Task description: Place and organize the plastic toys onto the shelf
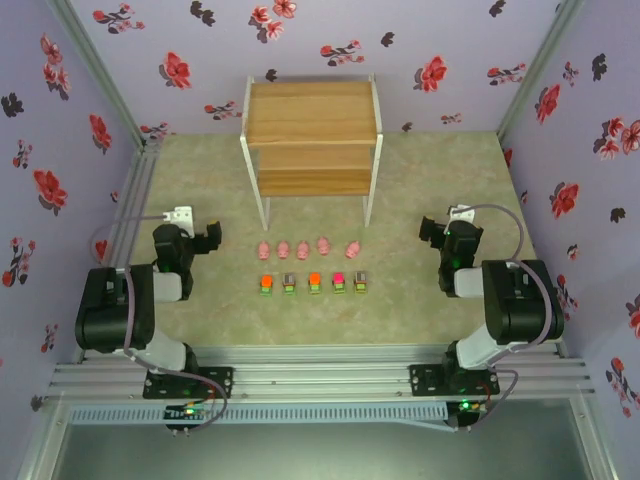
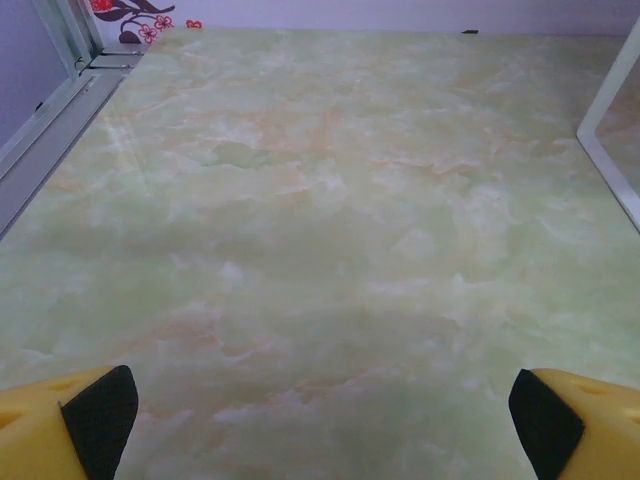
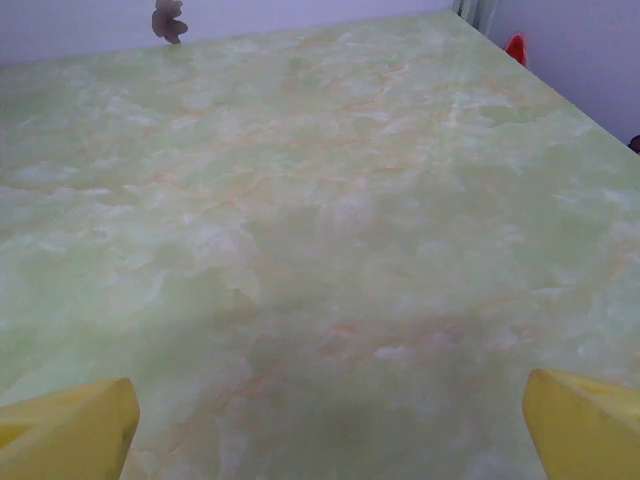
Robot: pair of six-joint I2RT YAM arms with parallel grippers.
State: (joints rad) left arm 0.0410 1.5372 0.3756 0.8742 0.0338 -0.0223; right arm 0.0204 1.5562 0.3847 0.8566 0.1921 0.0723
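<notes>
toys before shelf

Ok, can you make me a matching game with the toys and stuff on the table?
Match each thing to where or how it is.

Things:
1. shelf
2. pink pigs
3. blocky toys
4. left hand

Places or states:
A. the front row of the two
B. standing farthest back, with nothing on it yet
C. the row closer to the shelf
D. wide open, off to the left of the toys

Right pairs: 1-B, 2-C, 3-A, 4-D
</notes>
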